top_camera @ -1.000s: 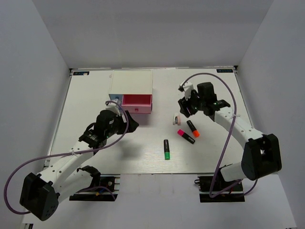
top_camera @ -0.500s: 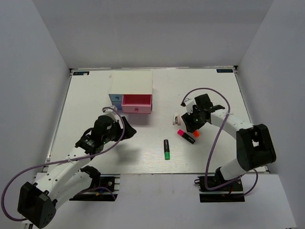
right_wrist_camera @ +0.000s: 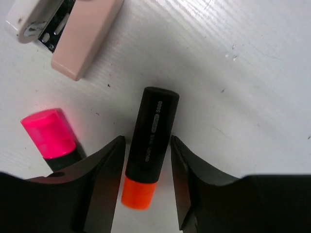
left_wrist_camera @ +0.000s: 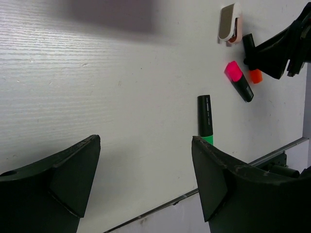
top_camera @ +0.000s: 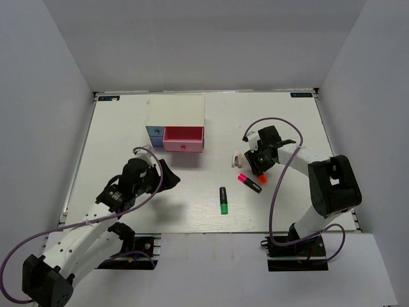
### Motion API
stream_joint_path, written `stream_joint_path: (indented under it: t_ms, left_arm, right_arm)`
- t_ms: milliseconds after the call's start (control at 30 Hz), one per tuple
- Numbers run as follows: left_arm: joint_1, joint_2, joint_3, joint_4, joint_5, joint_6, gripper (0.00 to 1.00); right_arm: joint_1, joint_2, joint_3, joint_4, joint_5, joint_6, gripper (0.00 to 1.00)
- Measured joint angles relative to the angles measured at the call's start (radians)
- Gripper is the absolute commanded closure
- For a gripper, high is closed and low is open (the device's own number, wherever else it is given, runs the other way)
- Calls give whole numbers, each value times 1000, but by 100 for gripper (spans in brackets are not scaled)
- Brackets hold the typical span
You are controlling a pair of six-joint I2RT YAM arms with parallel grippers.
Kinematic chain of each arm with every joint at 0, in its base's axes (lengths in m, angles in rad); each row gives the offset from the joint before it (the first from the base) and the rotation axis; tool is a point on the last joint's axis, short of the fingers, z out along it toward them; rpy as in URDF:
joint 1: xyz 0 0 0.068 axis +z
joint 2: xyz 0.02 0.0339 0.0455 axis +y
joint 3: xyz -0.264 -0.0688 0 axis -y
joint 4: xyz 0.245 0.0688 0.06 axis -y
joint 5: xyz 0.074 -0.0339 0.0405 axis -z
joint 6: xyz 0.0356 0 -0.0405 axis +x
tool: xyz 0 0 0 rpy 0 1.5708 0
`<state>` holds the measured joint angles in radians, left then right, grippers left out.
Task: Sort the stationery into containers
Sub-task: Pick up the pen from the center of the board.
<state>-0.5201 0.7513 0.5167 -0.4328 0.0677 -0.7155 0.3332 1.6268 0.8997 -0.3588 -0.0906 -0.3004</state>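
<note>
My right gripper (top_camera: 258, 167) is low on the table, open, its jaws on either side of the orange-ended highlighter (right_wrist_camera: 150, 145) with a small gap on each side. The pink-ended highlighter (right_wrist_camera: 48, 136) lies just to its left, and a whitish-pink block (right_wrist_camera: 82, 34) lies beyond. The green-ended highlighter (top_camera: 223, 200) lies alone nearer the front. The white-topped box (top_camera: 176, 109) stands at the back, its pink-red drawer (top_camera: 184, 139) pulled out beside the light blue drawer (top_camera: 154, 133). My left gripper (top_camera: 171, 178) is open and empty, hovering left of the green-ended highlighter (left_wrist_camera: 205, 120).
White walls close in the table on the left, back and right. The table's front edge (left_wrist_camera: 160, 206) shows just under my left gripper. My left arm (top_camera: 121, 192) stretches across the front left of the table.
My right gripper has moved forward and down, so its jaws now stand around the orange-ended highlighter. My left gripper has drawn back from the drawers toward the front.
</note>
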Motion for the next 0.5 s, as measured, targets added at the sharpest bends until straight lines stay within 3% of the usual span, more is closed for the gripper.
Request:
stream_joint_path:
  t_ms: [100, 133, 333, 500]
  left_arm:
    - [0, -10, 0, -11, 0, -4, 14]
    - [0, -9, 0, -14, 0, -6, 14]
    - [0, 0, 0, -20, 0, -8, 14]
    - [0, 16, -17, -2, 4, -8, 14]
  right_arm:
    - [-5, 13, 11, 11, 3, -2, 79]
    - [-8, 16, 14, 12, -3, 0, 83]
    - [-13, 4, 27, -28, -66, -41, 87]
    - [-7, -132, 120, -111, -259, -132, 87]
